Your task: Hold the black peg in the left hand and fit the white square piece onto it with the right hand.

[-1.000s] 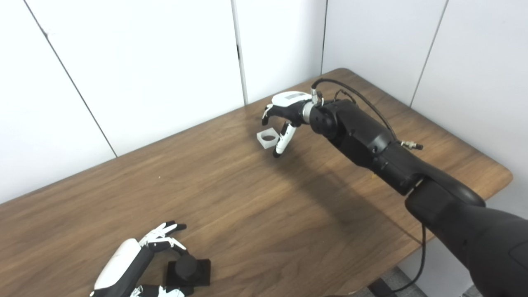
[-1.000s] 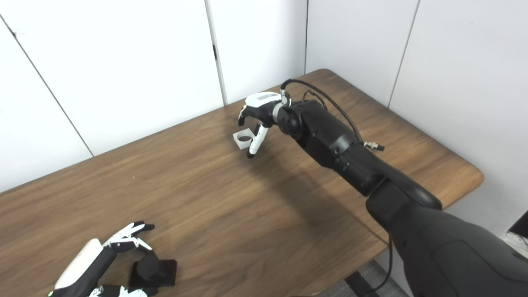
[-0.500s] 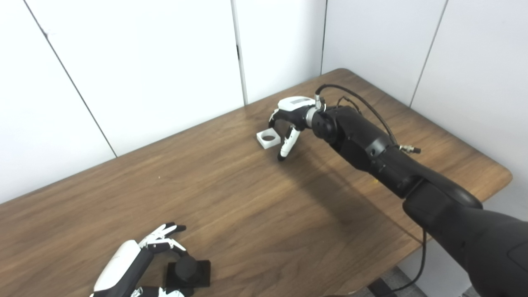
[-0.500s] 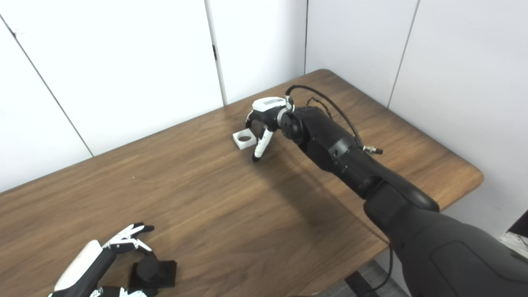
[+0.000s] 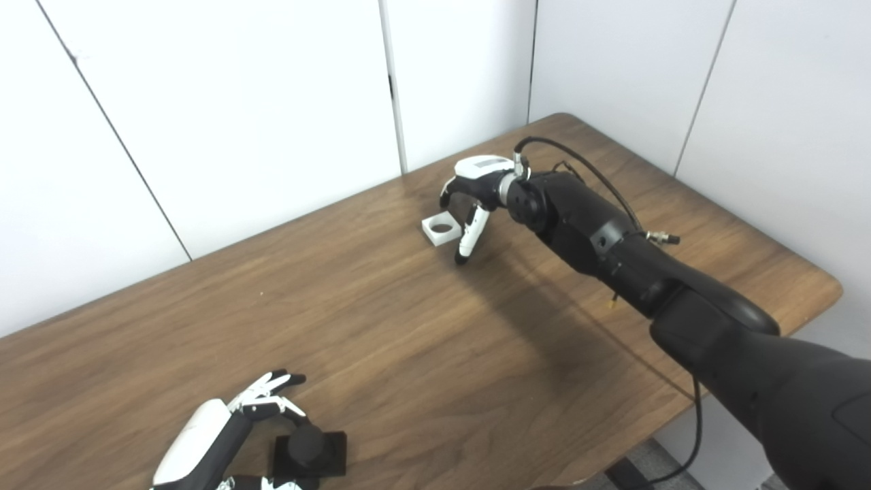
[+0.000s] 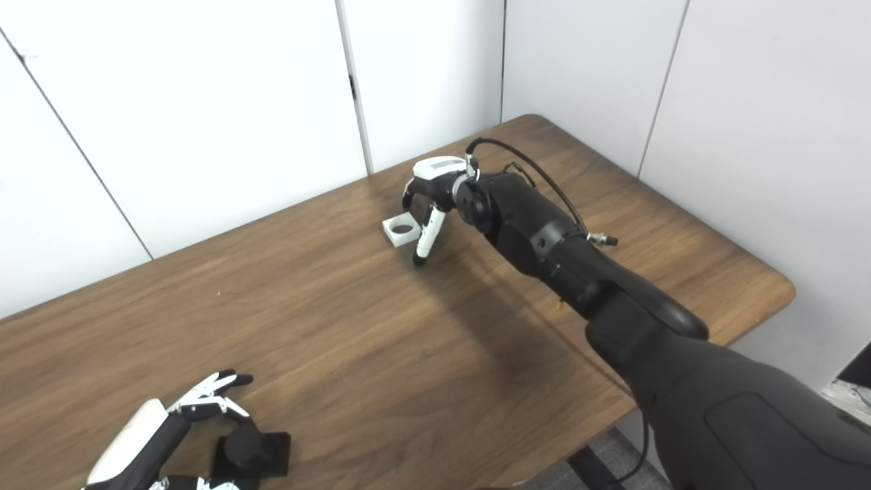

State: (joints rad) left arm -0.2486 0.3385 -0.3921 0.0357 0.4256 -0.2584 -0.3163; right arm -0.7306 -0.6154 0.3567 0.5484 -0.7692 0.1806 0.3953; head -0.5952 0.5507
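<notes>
The black peg (image 5: 307, 446), a round post on a square black base, stands on the table at the near left edge. My left hand (image 5: 224, 439) curls around it with fingers spread, its thumb side cut off by the frame's bottom; I cannot tell if it grips. The white square piece (image 5: 441, 229), with a round hole, lies flat at the far middle of the table. My right hand (image 5: 473, 197) hovers over its right side, open, fingers arched down and one long finger touching the table beside the piece.
The wooden table (image 5: 408, 340) runs from near left to far right, with its rounded right corner (image 5: 827, 289) close to my right forearm. White wall panels (image 5: 272, 102) stand just behind the far edge. A black cable (image 5: 578, 153) loops off the right wrist.
My right hand dropped a little toward the table and shifted slightly right, no closer to the white piece. The left hand stays by the peg. The view shifted slightly.
</notes>
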